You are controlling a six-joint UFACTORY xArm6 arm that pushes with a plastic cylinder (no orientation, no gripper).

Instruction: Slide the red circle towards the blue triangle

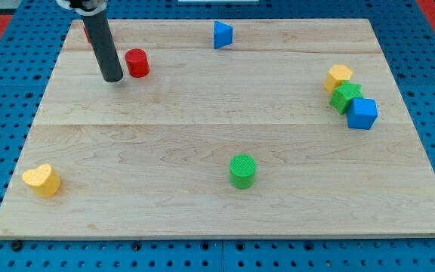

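Note:
The red circle stands near the view's top left on the wooden board. The blue triangle stands near the top edge, to the right of the red circle and a little higher. My tip rests on the board just left of the red circle and slightly below it, with a narrow gap or light touch that I cannot tell apart. The dark rod rises from it toward the top left.
A red block is mostly hidden behind the rod at the top left. A yellow block, a green block and a blue cube cluster at the right. A green circle and a yellow heart lie lower.

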